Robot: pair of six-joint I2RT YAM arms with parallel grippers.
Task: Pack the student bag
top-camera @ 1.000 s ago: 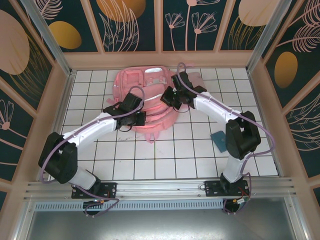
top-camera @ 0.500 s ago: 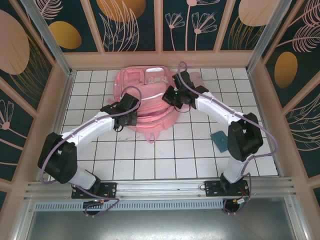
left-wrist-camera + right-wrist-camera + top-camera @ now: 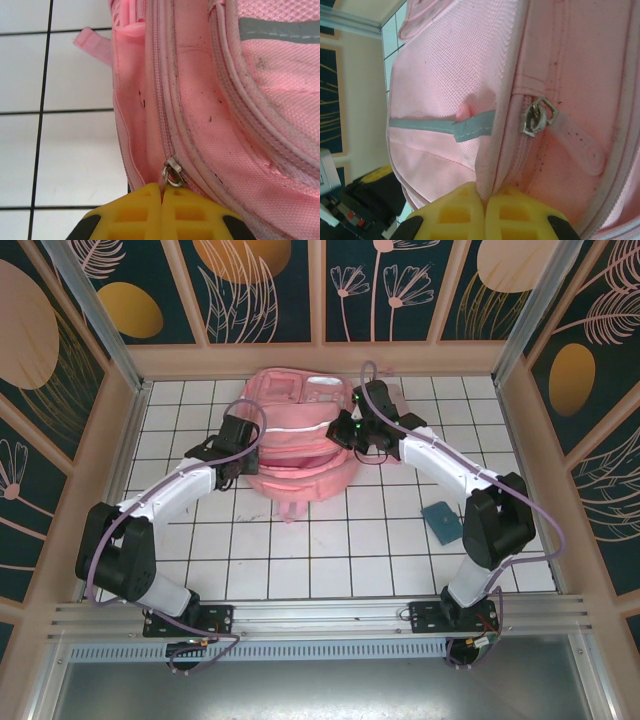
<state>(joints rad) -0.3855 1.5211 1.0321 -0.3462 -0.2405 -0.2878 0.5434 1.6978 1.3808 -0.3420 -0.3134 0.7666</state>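
A: Where's the student bag (image 3: 300,435)?

B: Lying on the bench (image 3: 330,550), far centre, just beside the back wall (image 3: 320,358). Both arms are on it.

A: Step?

B: Zip work, by the look of it. The left pincer (image 3: 161,192) is clamped tight on the metal zip pull (image 3: 171,172) at the bag's left side, yellow fingers pressed together with the ring nipped between the tips. The right pincer (image 3: 484,197) is closed too, pinching a fold of pink fabric at a seam on the right side, probably bracing the bag.

A: Opening or closing?

B: Can't tell from the zip itself. A teal flat item (image 3: 440,521) sits out on the bench, well apart to the right, so the guess is opening, with packing not yet done.

A: Anything else near the right pincer?

B: A second slider (image 3: 538,116) with a translucent pink tab, near the fingers but apart from them, not held. The grey reflective stripe (image 3: 440,123) is off to the side.

A: Arm pose?

B: Both are stretched forward and bent inward. The left arm comes in from the left with its wrist at the bag's left edge, and the right arm arcs in from the right with its wrist over the top right corner.

A: Next move?

B: Likely a steady pull along the zip line while the right side holds tension. The grip on that small ring is thin, so it could slip.
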